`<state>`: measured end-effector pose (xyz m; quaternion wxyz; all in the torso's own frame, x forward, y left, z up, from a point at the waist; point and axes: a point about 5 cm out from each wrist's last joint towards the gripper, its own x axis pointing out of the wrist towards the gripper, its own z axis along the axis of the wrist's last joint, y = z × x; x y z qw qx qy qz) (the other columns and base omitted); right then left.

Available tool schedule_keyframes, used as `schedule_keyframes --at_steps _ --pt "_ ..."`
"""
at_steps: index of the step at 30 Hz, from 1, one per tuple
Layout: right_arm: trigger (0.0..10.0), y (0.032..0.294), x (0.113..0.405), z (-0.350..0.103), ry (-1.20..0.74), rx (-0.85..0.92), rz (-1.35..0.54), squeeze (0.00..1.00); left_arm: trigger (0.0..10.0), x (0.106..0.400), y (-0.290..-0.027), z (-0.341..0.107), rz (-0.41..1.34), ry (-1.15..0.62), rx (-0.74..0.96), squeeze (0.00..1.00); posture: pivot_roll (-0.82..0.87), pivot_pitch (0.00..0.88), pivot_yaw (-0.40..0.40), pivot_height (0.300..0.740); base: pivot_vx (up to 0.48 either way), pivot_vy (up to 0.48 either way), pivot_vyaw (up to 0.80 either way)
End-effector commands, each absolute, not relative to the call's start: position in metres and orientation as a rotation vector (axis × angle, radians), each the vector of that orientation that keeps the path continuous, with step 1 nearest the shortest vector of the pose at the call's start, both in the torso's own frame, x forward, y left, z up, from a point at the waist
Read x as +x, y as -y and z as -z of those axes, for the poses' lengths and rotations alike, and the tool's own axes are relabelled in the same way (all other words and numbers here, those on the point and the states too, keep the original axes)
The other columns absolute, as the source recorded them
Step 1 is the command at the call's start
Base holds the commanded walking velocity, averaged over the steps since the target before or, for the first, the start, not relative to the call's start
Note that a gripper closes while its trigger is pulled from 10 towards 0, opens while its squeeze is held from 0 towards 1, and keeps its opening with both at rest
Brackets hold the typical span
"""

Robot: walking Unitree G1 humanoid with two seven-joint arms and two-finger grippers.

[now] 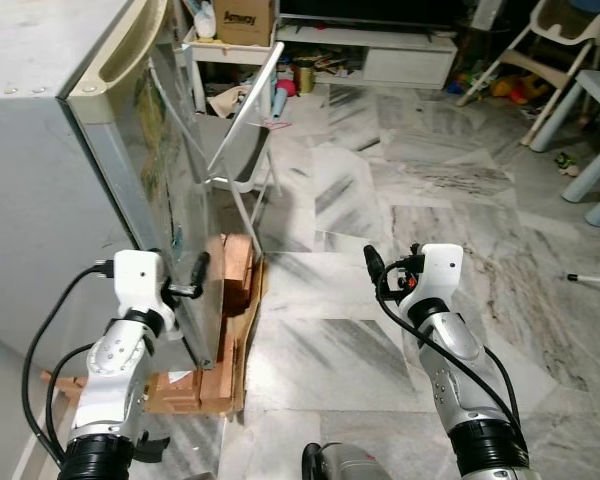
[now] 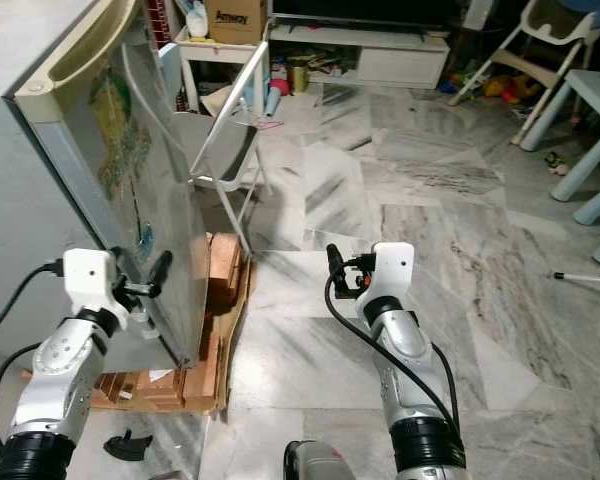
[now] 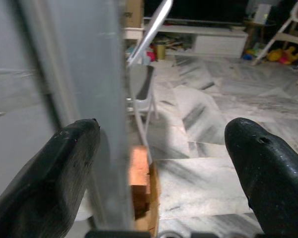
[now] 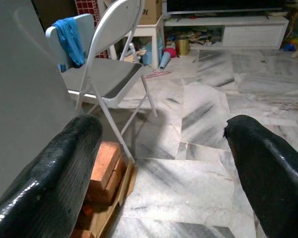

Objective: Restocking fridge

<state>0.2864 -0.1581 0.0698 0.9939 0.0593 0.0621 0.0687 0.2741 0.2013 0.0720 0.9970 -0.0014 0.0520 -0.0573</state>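
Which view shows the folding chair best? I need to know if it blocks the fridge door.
The right wrist view: the folding chair shows whole, seat and legs, beside the fridge. Both eye views show it from above, partly hidden behind the fridge door. The left wrist view catches just a sliver of its back and seat.

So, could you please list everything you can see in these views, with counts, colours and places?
Fridge: one, grey, on the robot's left, door edge forward.
Bricks: a stack, orange, on cardboard at the fridge's foot.
Folding chair: one, white and grey, just beyond the fridge.
Cardboard box: one, brown, on a white stand behind the chair.
TV cabinet: one, white, far wall.
High chair: one, white, far right.
Floor: grey marble.
Left gripper: fingers open, straddling the fridge door edge.
Right gripper: fingers open, over the floor.
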Motion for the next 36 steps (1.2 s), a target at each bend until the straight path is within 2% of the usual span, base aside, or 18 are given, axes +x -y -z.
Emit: schedule_keyframes --at_steps 1,9,19,26,29,36 --pt "10.0 0.162 0.285 -0.074 -0.108 0.11 -0.128 0.0 10.0 0.276 -0.201 -0.073 0.122 -0.115 -0.004 0.0 -0.04 0.032 -0.027 0.74 0.0 0.0 0.0" --pt "10.0 0.158 0.284 -0.075 -0.11 0.112 -0.139 0.0 10.0 0.288 -0.205 -0.076 0.089 -0.127 -0.002 0.0 -0.04 0.037 -0.029 0.74 0.0 0.0 0.0" --pt "10.0 0.167 0.276 -0.072 -0.122 0.102 -0.115 0.0 10.0 0.311 -0.217 -0.08 -0.016 -0.16 0.001 0.0 -0.06 0.04 -0.02 0.74 0.0 0.0 0.0" --pt "10.0 0.168 0.274 -0.071 -0.128 0.102 -0.112 0.0 10.0 0.316 -0.215 -0.083 -0.008 -0.155 0.016 0.0 -0.07 0.038 -0.015 0.74 0.0 0.0 0.0" --pt "10.0 0.167 0.275 -0.072 -0.128 0.103 -0.115 0.0 10.0 0.321 -0.205 -0.087 0.042 -0.138 -0.002 0.0 -0.06 0.036 -0.019 0.74 0.0 0.0 0.0" --pt "10.0 0.171 0.268 -0.063 -0.179 0.066 -0.13 0.0 10.0 0.334 -0.157 -0.101 0.26 -0.075 0.024 0.0 -0.06 0.036 -0.021 0.74 0.0 0.0 0.0"
